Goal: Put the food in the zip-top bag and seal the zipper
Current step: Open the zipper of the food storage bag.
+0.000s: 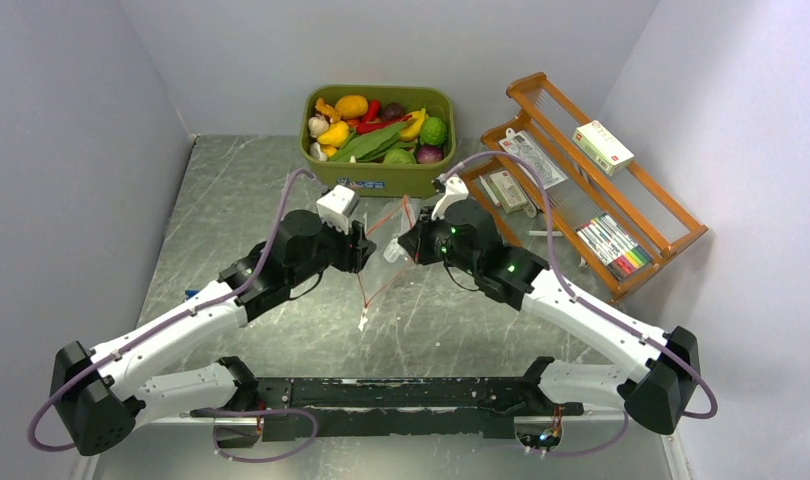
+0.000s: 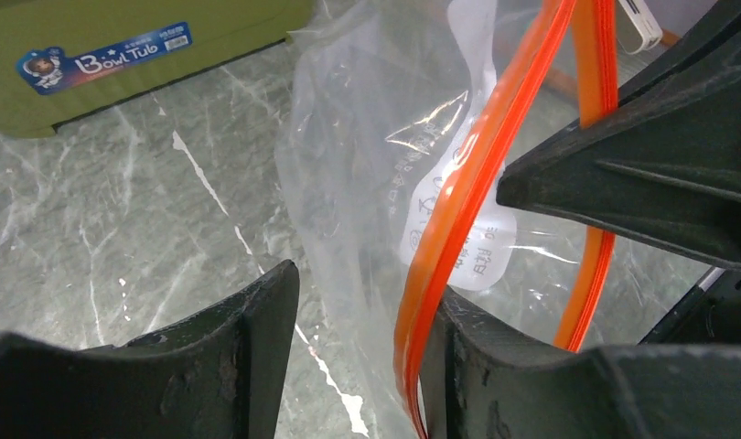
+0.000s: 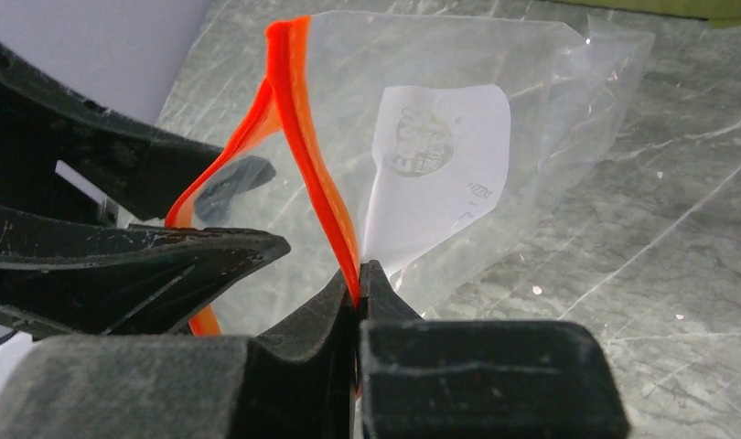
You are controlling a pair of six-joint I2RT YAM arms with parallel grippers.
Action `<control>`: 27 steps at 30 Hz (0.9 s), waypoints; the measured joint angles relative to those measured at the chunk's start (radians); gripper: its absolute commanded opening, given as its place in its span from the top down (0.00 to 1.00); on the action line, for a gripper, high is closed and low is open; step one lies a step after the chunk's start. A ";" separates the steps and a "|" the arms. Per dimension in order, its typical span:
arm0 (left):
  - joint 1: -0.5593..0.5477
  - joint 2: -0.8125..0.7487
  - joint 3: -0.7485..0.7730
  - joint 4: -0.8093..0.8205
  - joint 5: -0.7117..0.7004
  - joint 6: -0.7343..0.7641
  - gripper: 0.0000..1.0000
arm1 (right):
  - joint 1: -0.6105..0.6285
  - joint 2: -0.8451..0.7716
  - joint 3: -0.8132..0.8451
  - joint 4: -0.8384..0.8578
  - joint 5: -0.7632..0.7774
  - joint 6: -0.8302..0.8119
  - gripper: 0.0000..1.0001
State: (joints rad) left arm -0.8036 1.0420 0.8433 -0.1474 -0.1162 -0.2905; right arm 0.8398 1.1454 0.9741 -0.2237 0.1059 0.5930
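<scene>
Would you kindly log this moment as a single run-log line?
left gripper open around zipper | right gripper shut on zipper | zip-top bag open, no food inside | food in green tub

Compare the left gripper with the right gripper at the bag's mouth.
The left gripper has its jaws apart; the right gripper has them shut. The right pinches the zipper; in the left, that strip only runs beside one finger. Both meet at the mouth of the zip-top bag.
</scene>
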 measured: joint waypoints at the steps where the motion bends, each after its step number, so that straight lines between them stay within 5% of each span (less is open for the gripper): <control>1: 0.000 0.005 0.001 0.001 0.009 0.003 0.52 | 0.000 0.000 0.002 -0.004 -0.010 -0.004 1.00; 3: 0.000 0.014 0.001 0.001 0.014 0.010 0.63 | 0.000 0.005 0.016 -0.022 -0.028 -0.013 1.00; 5: 0.000 0.026 0.001 0.001 0.015 0.016 0.90 | 0.000 0.009 0.034 -0.035 -0.046 -0.024 1.00; 6: 0.000 0.032 0.001 0.000 0.015 0.019 0.93 | 0.000 0.011 0.045 -0.045 -0.052 -0.029 1.00; 20: 0.001 -0.038 0.001 0.024 -0.104 -0.028 0.93 | 0.000 -0.003 0.190 -0.299 0.105 0.011 0.97; 24: 0.002 -0.018 0.001 0.019 -0.127 -0.043 0.93 | 0.000 0.010 0.160 -0.278 0.080 0.062 0.81; 27: 0.002 -0.016 -0.001 0.023 -0.125 -0.066 0.93 | 0.000 0.014 0.097 -0.219 0.058 0.106 0.78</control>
State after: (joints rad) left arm -0.8021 1.0256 0.8421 -0.1242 -0.2409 -0.3565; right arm 0.8402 1.1599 1.0710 -0.4431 0.1642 0.6987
